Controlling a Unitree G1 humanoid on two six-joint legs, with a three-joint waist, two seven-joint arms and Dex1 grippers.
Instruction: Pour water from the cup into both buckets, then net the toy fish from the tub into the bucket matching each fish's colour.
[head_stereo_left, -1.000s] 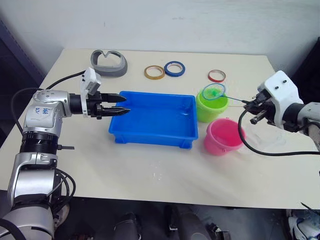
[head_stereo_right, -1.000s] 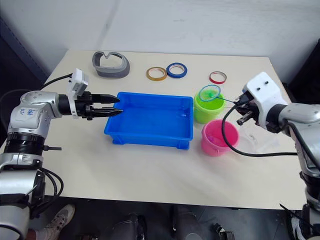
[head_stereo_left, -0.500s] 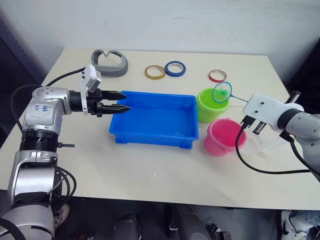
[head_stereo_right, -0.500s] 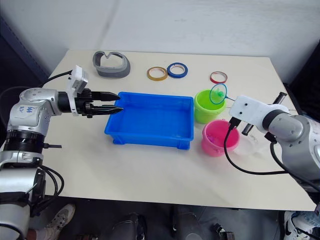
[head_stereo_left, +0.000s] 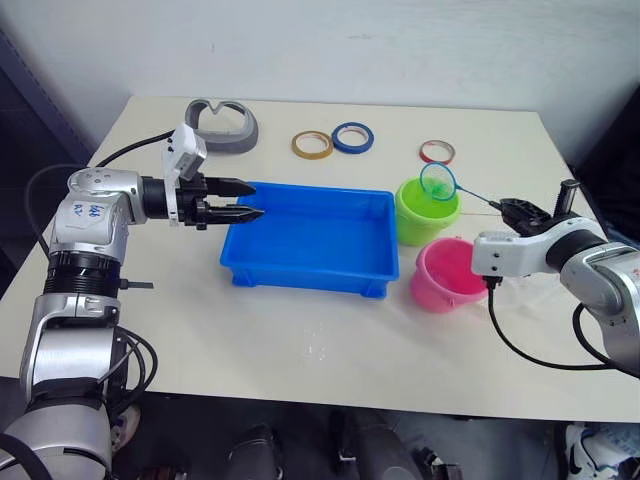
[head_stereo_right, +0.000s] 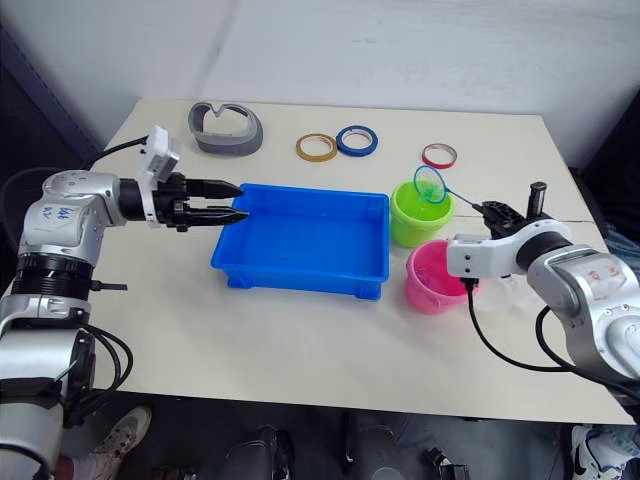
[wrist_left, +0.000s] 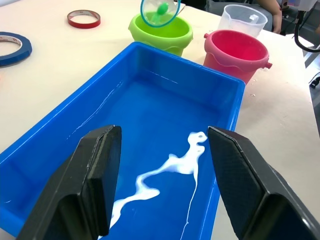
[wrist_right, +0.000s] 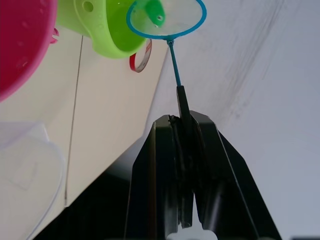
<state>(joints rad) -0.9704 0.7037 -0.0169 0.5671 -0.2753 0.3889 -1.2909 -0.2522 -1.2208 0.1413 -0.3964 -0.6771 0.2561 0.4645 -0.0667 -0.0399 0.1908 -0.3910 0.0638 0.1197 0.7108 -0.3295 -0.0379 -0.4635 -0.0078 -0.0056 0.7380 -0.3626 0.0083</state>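
Tabletop (head_stereo_left: 300, 340): the right arm has rolled over in the last second, wrist now turned palm-side, and the net (head_stereo_left: 437, 181) has tipped from flat over the green bucket (head_stereo_left: 424, 212) to near upright above its rim. A green toy fish (wrist_right: 154, 12) sits in the mesh, seen in both wrist views, so the drop is not yet made. Judgement: this is the tipping-out step for a green fish; a little more roll should shed it into the matching pail.

Tub (head_stereo_left: 310, 238), between the arms: bare blue floor with streaks of water, no fish showing where the wrist view looks.

Pink bucket (head_stereo_left: 448, 273), just in front of the green one and nearly touching it. The cup (wrist_left: 242, 16) stands beyond it, by the right arm.

Right gripper (wrist_right: 184, 150): clamped tight on the net's dark stick.

Left gripper (head_stereo_left: 238, 200): fingers spread apart, holding nothing, hovering at the tub's left edge.

In the way: the pink bucket sits close under the stick's line; a stray fish could fall there. Tape rings (head_stereo_left: 331, 141) and a grey curved piece (head_stereo_left: 218, 124) lie well back, no hindrance.
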